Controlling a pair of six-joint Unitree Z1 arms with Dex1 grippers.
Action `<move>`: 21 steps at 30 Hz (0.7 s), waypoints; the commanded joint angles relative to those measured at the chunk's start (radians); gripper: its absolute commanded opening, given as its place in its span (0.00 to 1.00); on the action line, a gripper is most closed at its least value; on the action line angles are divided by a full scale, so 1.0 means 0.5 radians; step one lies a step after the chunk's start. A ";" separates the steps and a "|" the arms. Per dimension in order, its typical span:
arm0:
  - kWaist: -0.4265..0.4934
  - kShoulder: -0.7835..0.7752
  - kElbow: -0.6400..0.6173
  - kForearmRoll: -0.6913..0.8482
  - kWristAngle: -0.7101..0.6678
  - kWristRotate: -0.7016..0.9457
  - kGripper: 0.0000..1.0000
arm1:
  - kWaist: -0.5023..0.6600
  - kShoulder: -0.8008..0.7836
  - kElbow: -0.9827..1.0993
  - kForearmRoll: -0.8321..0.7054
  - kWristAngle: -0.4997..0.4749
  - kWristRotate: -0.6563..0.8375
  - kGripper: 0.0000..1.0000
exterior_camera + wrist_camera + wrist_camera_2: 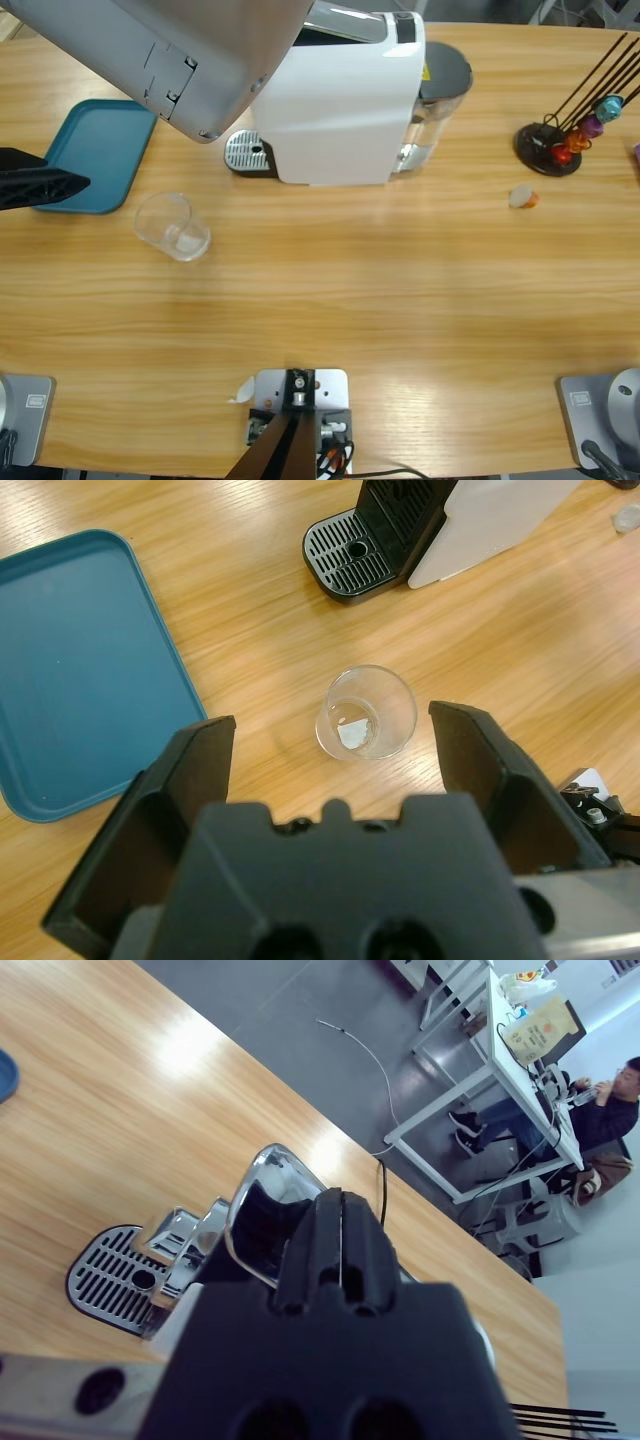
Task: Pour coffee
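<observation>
Black jaws of the left gripper (335,750) spread wide above a clear tumbler (366,712) beside a teal tray (70,670). Right gripper (340,1222) jaws sit pressed together over the white coffee machine (340,100).

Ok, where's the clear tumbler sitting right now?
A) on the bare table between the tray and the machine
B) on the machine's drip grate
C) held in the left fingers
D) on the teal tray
A: the clear tumbler stands on the bare wood, apart from the teal tray and the drip grate, with the open left gripper hovering above it, not touching.
</observation>
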 commanded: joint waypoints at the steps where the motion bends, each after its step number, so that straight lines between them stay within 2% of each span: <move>1: -0.014 0.038 0.070 -0.023 -0.028 0.022 0.83 | 0.004 0.377 0.142 0.069 0.165 0.123 0.00; 21: -0.014 0.054 0.070 -0.023 -0.031 0.022 0.83 | 0.007 0.464 0.151 0.069 0.216 0.262 0.00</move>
